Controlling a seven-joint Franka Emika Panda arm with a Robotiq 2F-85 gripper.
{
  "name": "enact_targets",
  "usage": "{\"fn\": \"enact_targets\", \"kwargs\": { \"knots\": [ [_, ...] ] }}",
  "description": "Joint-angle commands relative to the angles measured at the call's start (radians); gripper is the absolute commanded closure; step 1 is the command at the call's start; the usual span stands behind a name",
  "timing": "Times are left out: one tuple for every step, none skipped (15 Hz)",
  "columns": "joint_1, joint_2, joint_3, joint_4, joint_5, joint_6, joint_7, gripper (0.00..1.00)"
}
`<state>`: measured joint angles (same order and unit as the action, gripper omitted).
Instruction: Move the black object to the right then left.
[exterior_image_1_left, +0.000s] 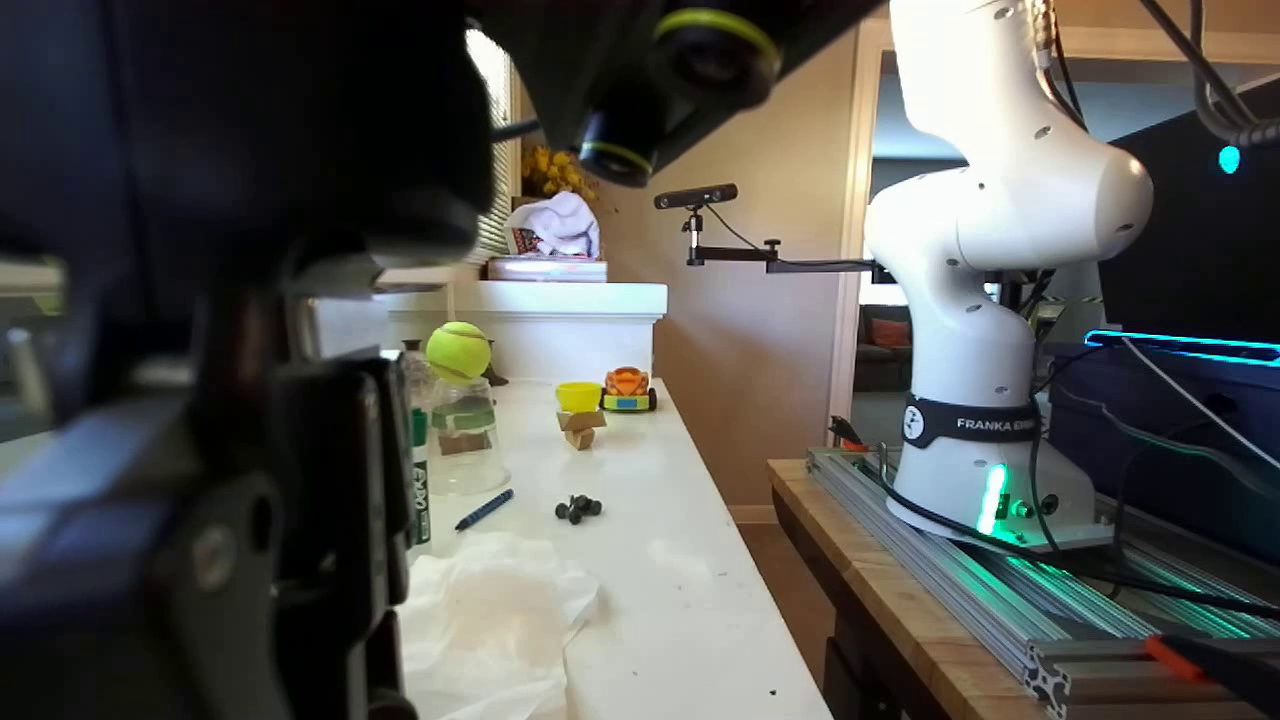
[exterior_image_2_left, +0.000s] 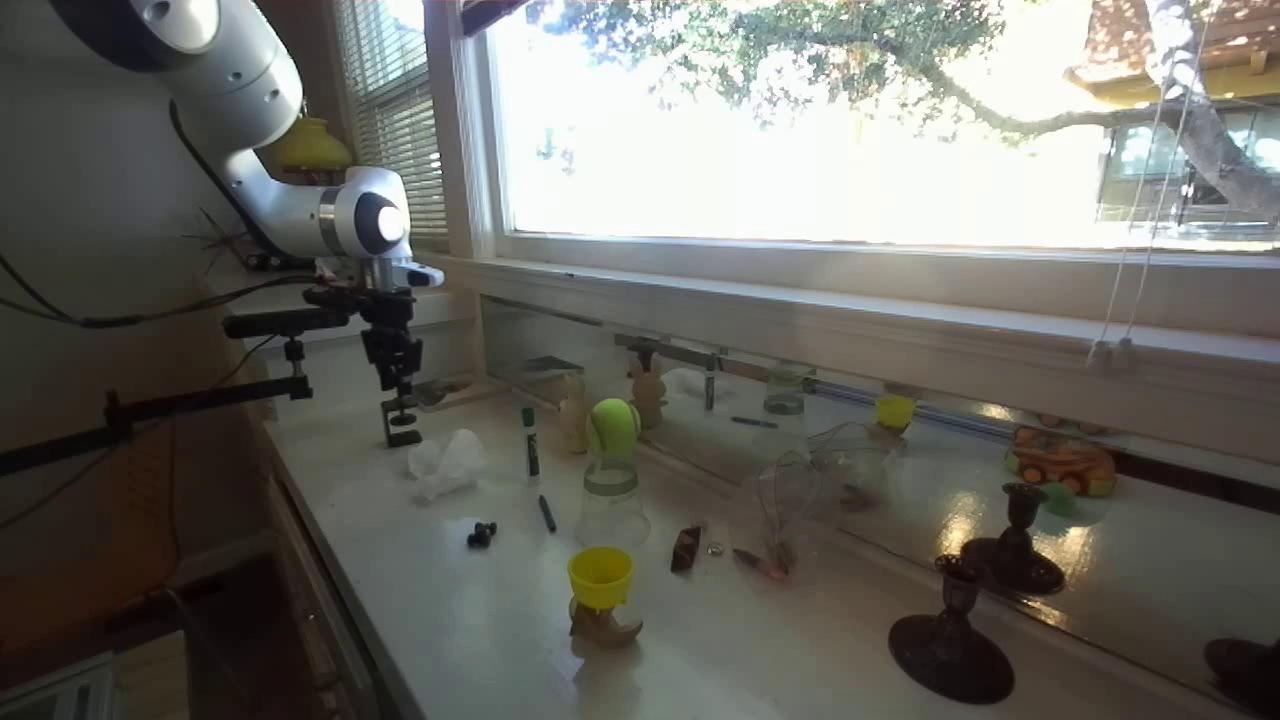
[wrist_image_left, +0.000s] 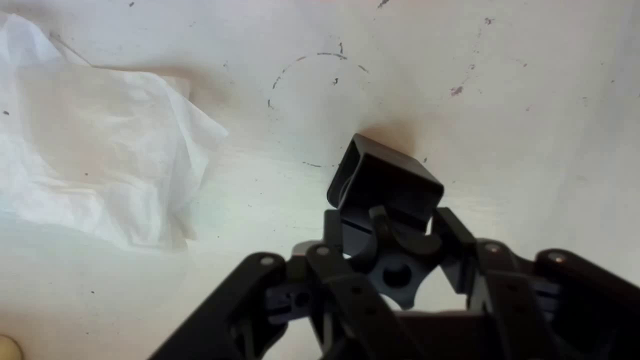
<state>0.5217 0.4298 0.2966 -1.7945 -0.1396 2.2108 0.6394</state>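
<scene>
The black object (wrist_image_left: 390, 185), a bracket with a star-shaped knob (wrist_image_left: 380, 270), sits within the pincer (wrist_image_left: 392, 235) and reaches below it. The pincer appears clamped on it, though the exact contact is obscured. I judge it stiff, modest in weight and smooth enough to twist; its flat sides should give surer purchase than the lobed knob. Whether its foot touches the desk (exterior_image_2_left: 470, 630) beneath the pincer is unclear; in an exterior view, blurred dark hardware (exterior_image_1_left: 250, 150) hides the grasp.
</scene>
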Motion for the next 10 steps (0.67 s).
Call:
{"fn": "enact_targets", "kwargs": {
  "knots": [
    [0.02,-0.016,-0.009,-0.021,0.031,0.025,0.026,0.41],
    [0.022,-0.017,-0.009,-0.019,0.03,0.015,0.026,0.25],
    [0.022,-0.017,-0.008,-0.02,0.029,0.016,0.02,0.19],
    [0.022,-0.018,-0.007,-0.021,0.03,0.01,0.012,0.11],
    [0.023,-0.019,-0.007,-0.022,0.026,0.013,0.007,0.05],
    [0.022,-0.019,-0.005,-0.023,0.023,0.012,-0.012,0.0],
    [0.018,-0.019,0.0,-0.024,0.026,0.008,-0.036,0.0],
    [0.015,-0.02,0.003,-0.025,0.035,0.003,-0.051,0.0],
    [0.012,-0.021,0.006,-0.026,0.039,-0.002,-0.072,0.0],
    [0.009,-0.022,0.009,-0.026,0.039,-0.008,-0.099,0.0]
  ]
}}
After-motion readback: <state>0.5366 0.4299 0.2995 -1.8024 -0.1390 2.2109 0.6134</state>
